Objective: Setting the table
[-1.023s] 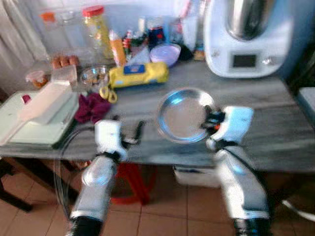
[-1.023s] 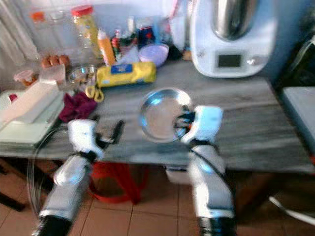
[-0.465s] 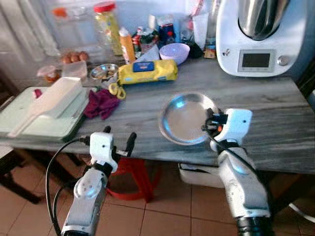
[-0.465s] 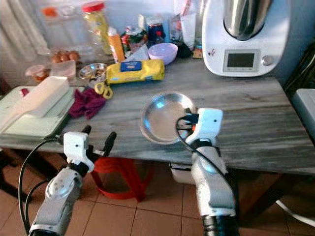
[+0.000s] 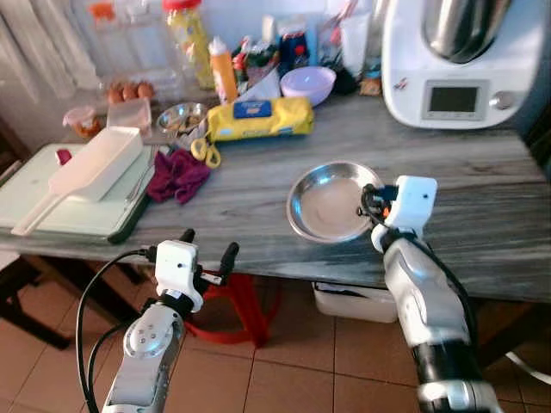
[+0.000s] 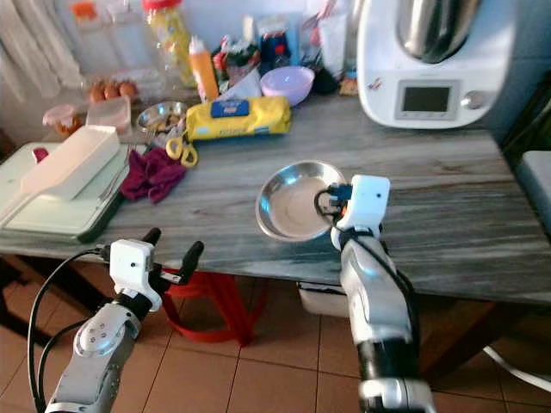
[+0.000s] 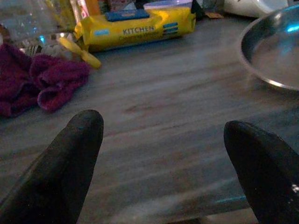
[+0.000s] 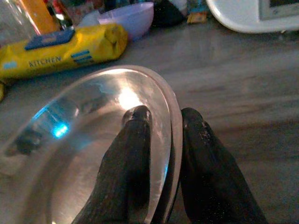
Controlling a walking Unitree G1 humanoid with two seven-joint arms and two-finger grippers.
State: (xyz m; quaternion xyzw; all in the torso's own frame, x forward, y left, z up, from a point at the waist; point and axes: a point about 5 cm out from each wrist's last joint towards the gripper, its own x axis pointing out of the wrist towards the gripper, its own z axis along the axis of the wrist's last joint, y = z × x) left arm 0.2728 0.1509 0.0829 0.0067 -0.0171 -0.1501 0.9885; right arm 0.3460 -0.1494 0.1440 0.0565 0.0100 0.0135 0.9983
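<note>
Right gripper [image 8: 161, 123]: pinched on the right rim of the steel plate [image 5: 331, 202], one finger inside, one outside.
Plate: on the grey table [image 5: 482, 185], near its front edge.
Left gripper [image 5: 207, 249]: fingers spread wide, empty, now hanging just above the table edge.
Change: left arm had dropped toward the tabletop; the plate barely shifted.
Meaning: grasp secured, lift probably next.
</note>
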